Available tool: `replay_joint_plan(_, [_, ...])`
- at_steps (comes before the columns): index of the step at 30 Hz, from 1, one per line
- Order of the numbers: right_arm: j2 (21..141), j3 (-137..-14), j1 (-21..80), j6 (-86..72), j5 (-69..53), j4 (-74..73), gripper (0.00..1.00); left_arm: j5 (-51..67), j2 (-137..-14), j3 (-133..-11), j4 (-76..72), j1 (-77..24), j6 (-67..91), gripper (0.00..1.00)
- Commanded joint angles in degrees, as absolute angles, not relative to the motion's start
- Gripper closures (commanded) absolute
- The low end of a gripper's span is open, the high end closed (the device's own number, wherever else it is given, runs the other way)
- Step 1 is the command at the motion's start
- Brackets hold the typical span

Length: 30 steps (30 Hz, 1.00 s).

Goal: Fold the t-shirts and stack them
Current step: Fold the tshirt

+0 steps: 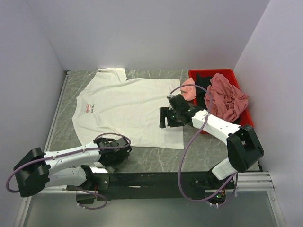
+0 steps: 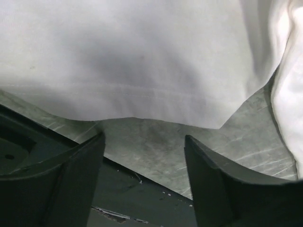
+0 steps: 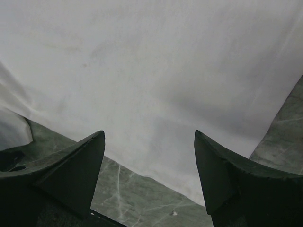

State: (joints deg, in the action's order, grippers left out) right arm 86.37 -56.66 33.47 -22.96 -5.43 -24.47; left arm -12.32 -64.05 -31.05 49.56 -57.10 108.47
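Top external, white t-shirt (image 1: 132, 106) flat, left fingers (image 2: 71, 184) and right fingers (image 3: 71, 170) parted, empty

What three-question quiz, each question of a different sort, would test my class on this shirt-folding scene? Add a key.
1. True or false: the white t-shirt lies spread flat on the table.
2. The dusty rose shirt lies: A in the red bin; B on the white t-shirt; C on the floor.
3. Fill in: the left gripper and the right gripper both stand ____, holding nothing.
Key: 1 true; 2 A; 3 open.
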Motion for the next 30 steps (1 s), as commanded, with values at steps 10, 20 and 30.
replay_joint_plan(10, [85.6,-56.4,33.2,-21.7,-5.2,-23.5,0.18,-25.1,-55.9,-25.1,55.5,-54.5,125.7,0.37])
replay_joint_plan(20, [86.0,-56.3,33.2,-21.8,-4.5,-24.0,0.18,-25.8,-57.2,-24.1,54.9,-51.2,124.1,0.66])
replay_joint_plan(30, [81.0,-51.3,33.5,-22.9,-1.4,-27.5,0.19,-31.7,-54.5,-31.5,66.7,-50.7,125.1,1.00])
